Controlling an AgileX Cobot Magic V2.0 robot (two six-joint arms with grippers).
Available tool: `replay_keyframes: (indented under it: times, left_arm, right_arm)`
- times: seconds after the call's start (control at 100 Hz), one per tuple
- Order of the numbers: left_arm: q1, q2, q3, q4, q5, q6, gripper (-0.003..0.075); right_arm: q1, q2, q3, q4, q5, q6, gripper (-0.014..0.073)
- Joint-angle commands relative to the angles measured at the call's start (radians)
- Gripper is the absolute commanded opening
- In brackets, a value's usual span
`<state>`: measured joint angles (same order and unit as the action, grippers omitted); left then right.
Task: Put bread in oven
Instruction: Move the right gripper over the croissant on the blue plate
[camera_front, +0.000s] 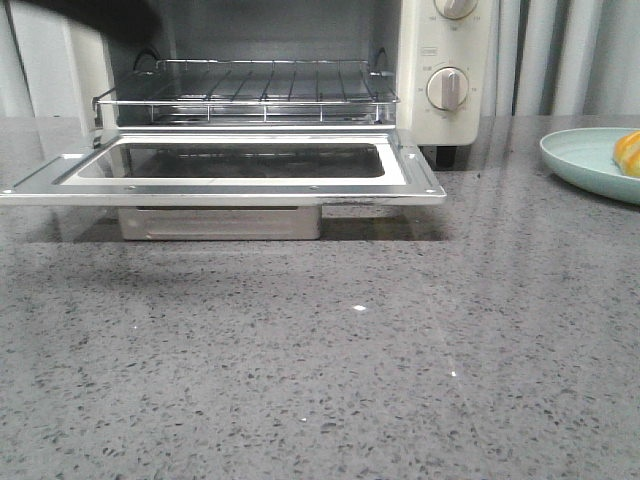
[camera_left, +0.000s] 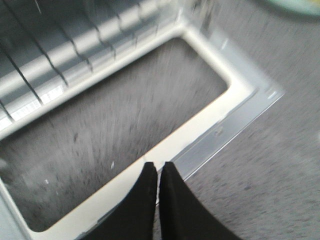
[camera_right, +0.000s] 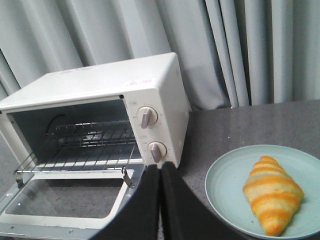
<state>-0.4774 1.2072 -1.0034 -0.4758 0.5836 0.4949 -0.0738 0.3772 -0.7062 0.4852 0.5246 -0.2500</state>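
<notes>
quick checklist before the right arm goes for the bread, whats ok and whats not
1. Cream-white toaster oven door folded fully down: ok.
2. Wire rack bare, with room for the roll: ok.
3. Golden-orange striped croissant roll lying free on the pale teal plate: ok.
4. Right pincer open for a grasp: not ok, its fingers are together.
5. Left pincer out of the loading path: not ok, it is shut and above the open door.
6. Grey speckled countertop between plate and oven free of obstacles: ok.
</notes>
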Motion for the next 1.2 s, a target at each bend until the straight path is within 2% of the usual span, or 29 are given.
replay_keyframes:
  times: [0.0, 0.23, 0.3, 0.37, 0.47, 0.54, 0.72, 0.959, 1.189]
  left_arm:
    - [0.0, -0.141, -0.033, -0.041, -0.023, -0.007, -0.0022]
    - [0.0, -0.435, -0.033, -0.097, 0.069, -0.009, -0.0022]
    - [0.0, -0.507, -0.029, -0.1, 0.088, -0.044, -0.0022]
    - [0.0, -0.553, -0.021, -0.098, 0.102, -0.063, -0.0022]
    - [0.0, -0.585, -0.01, -0.098, 0.132, -0.063, -0.0022]
    - [0.0, -0.589, 0.0, -0.1, 0.158, -0.063, -0.0022]
    - [0.0, -0.589, 0.008, -0.1, 0.215, -0.063, -0.0022]
    - [0.0, -0.589, 0.008, -0.113, 0.215, -0.063, -0.0022]
    - [0.0, -0.589, 0.008, -0.122, 0.215, -0.063, -0.0022]
  right_arm:
    - [0.0, 0.072, -0.046, -0.003, -0.061, -0.028, -0.0048]
    - [0.0, 0.323, -0.219, -0.174, 0.099, -0.047, -0.0042]
    - [0.0, 0.414, -0.29, -0.223, 0.147, -0.028, 0.0003]
    - [0.0, 0.5, -0.354, -0.294, 0.179, 0.038, 0.0112]
    - [0.0, 0.61, -0.432, -0.405, 0.246, 0.124, 0.0326]
    - [0.0, 0.681, -0.467, -0.446, 0.282, 0.169, 0.0398]
    - [0.0, 0.831, -0.492, -0.448, 0.307, 0.169, 0.0368]
    - [0.0, 0.958, -0.492, -0.521, 0.24, 0.169, 0.0361]
    - [0.0, 1.077, -0.492, -0.526, 0.248, 0.169, 0.0361]
